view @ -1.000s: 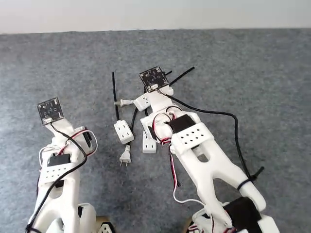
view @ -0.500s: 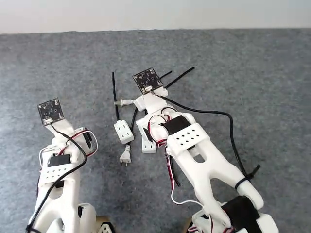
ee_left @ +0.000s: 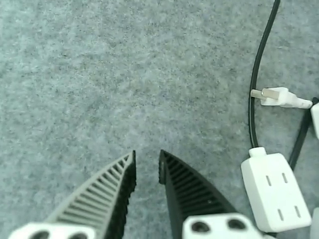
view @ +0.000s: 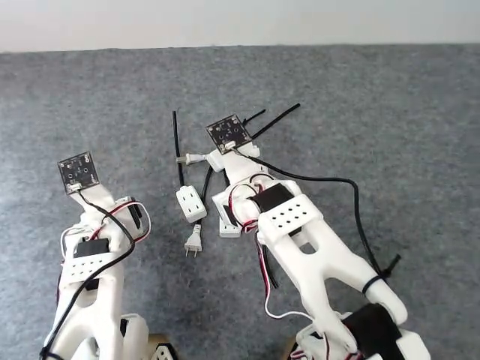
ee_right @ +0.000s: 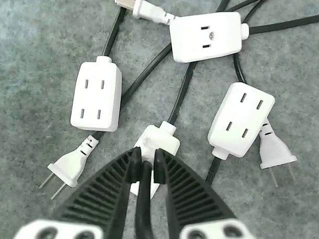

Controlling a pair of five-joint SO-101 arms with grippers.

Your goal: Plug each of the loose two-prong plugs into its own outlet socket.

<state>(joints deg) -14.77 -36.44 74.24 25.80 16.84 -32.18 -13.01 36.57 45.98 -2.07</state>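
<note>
Cord cluster on grey bench (view: pixel 390 112): three loose plugs (ee_right: pixel 70 168), four white socket blocks (ee_right: pixel 96 97), none mated.
Right tool (ee_right: pixel 144 158) stands over the cluster, fingers narrow, pinching a black cord (ee_right: pixel 143 199) just above one socket block (ee_right: pixel 158 142). Nearest plug (view: pixel 193 241) lies between the arms, long axis and prongs toward the robot. Left tool (ee_left: pixel 147 162), narrowly parted and empty, hangs over bare bench, well apart.

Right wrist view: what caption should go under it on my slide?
Pincer pinching a black cord among white socket blocks and loose plugs.
</note>
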